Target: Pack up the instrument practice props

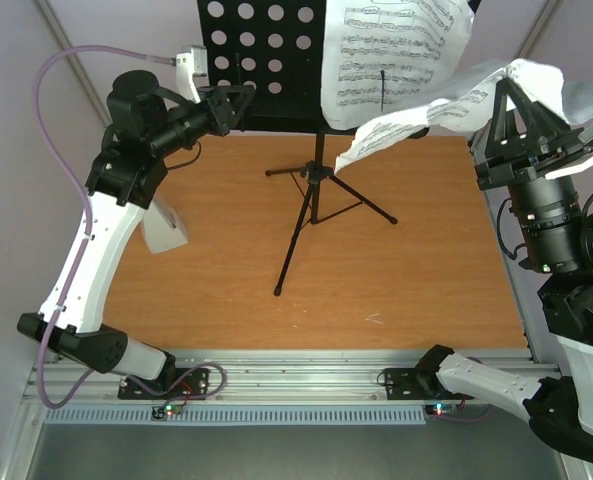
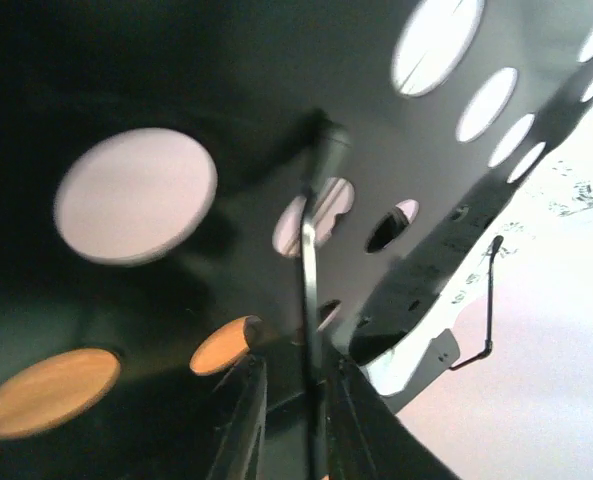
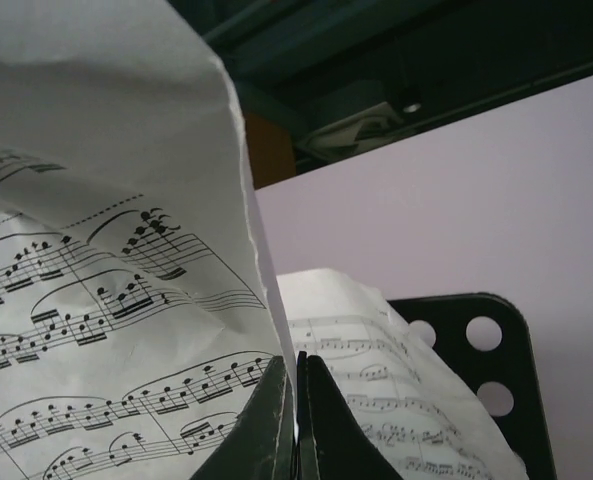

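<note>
The music stand stood upright on its tripod near the back of the tabletop, its perforated desk facing the arms. The right tool was pressed together on the edge of one sheet of printed music. In the wrist view the fingers met with only the paper's margin between them. That sheet hung bowed and crumpled in the air, its far end drooping near the foot of the desk. A second page rested flat against the desk.

The left tool sat against the desk's left side, in front of the perforated plate. Its fingers stood a little apart on either side of a thin metal rod. I could not tell whether they pinched it.

A small pale grey metronome sat on the tabletop just beside the left arm, partly hidden by it.

The paper looked light and limp, quick to crease or tear at a thin pinch, so I judged a slow pull along its plane safest. The stand seemed stiff but top-heavy on slender legs and easy to tip. Its centre shaft or the desk's rim looked like the best places to take hold. The metronome seemed rigid, and its sloping faces looked likely to slip, so a low grip near the base would suit it.
</note>
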### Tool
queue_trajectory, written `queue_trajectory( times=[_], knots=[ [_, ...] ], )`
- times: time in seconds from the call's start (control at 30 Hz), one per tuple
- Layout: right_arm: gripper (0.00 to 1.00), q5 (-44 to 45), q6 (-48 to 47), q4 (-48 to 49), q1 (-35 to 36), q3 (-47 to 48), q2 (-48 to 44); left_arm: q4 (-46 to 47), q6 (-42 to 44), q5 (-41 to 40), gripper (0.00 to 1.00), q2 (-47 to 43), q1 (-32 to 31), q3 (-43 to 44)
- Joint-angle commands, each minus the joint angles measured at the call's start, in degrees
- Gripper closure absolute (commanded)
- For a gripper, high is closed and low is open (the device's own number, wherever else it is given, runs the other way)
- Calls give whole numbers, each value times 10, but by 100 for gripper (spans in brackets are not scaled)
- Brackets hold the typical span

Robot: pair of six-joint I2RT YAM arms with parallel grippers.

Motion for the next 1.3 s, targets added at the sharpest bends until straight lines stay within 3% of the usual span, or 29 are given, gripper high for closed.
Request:
queue_trajectory(
  times=[0.0,0.13,0.4,0.53,0.73,1.03,1.27],
  knots=[
    [99,-19,8,-36,-1,-13,-15,13,-8,-20,72,11,3,1],
    [99,-26,14,-57,-1,-21,-25,13,4,-27,43,-8,4,-12],
    [99,-55,42,-154,-1,-25,-28,-5,63,-109,1,-118,4,-85],
    [99,-68,66,-220,-1,-42,-27,-22,113,-139,1,-189,4,-133],
    [99,-90,138,-303,-2,-127,-32,-55,151,-52,1,-283,4,-252],
    [99,-82,279,-368,-2,-341,-36,-33,61,-20,1,-415,4,-524],
    [99,-162,318,-356,-2,-383,-50,47,-1,75,1,-446,4,-637]
  ],
)
